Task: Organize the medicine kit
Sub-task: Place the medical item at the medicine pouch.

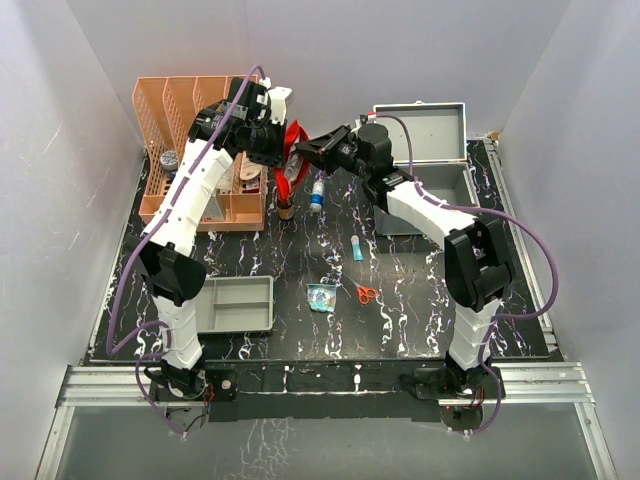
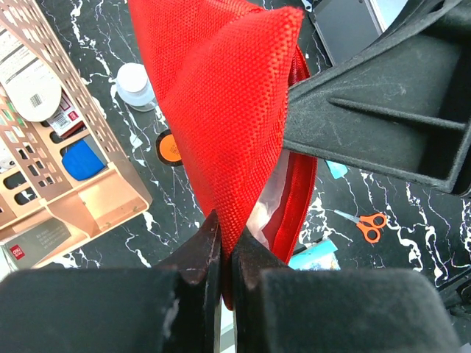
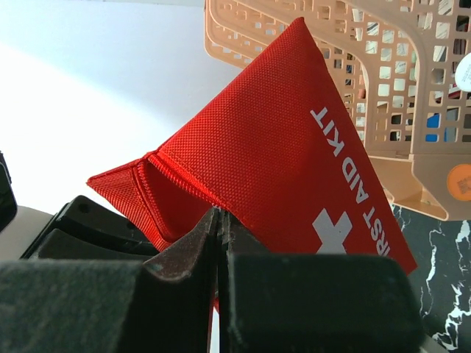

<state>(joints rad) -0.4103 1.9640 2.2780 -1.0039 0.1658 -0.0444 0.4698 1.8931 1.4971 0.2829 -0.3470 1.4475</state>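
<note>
The black marbled surface [image 1: 300,265] carries all items. The medicine kit [image 1: 440,135] stands at the far right corner of it, with the lid raised upright and the body open toward the near edge.

- Peach organizer rack [image 1: 170,110]: well to the left of the medicine kit, at the far left corner.
- Grey tray [image 1: 240,305]: left of the medicine kit and nearer the arm bases.
- Red pouch [image 3: 272,169], marked "FIRST AID KIT": held in the air just left of the medicine kit, between it and the rack.
- Left gripper [image 2: 225,250]: closed tight on a fabric edge of the red pouch.
- Right gripper [image 3: 219,228]: shut, its tips poked into the red pouch's opening, from the kit side.
- Small bottle [image 1: 317,195], blue tube [image 1: 357,248], clear packet [image 1: 322,297] and orange scissors [image 1: 366,293]: loose on the surface, left of the medicine kit.
</note>
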